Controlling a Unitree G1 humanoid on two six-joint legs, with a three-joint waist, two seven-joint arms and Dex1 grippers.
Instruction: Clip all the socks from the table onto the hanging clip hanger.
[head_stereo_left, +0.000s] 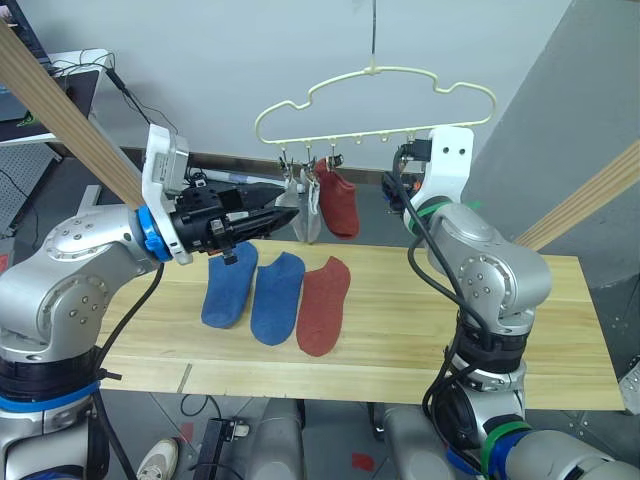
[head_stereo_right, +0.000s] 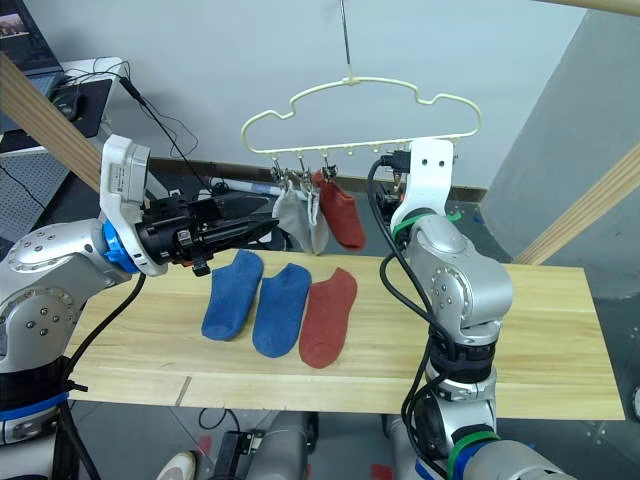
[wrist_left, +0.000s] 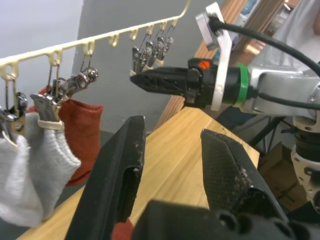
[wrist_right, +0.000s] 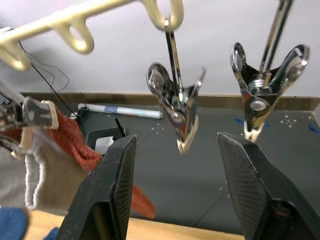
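Note:
The pale-yellow clip hanger hangs above the far side of the table. Two grey socks and a rust-red sock hang from its left clips. Two blue socks and a rust-red sock lie side by side on the table. My left gripper is open and empty, held above the blue socks with its tips near the hanging grey socks. My right gripper is open just under the hanger's bar, with an empty metal clip hanging between its fingers.
Slanted wooden poles of a frame run at the far left and the right. A desk with cables stands at the back left. The right half of the table is bare wood.

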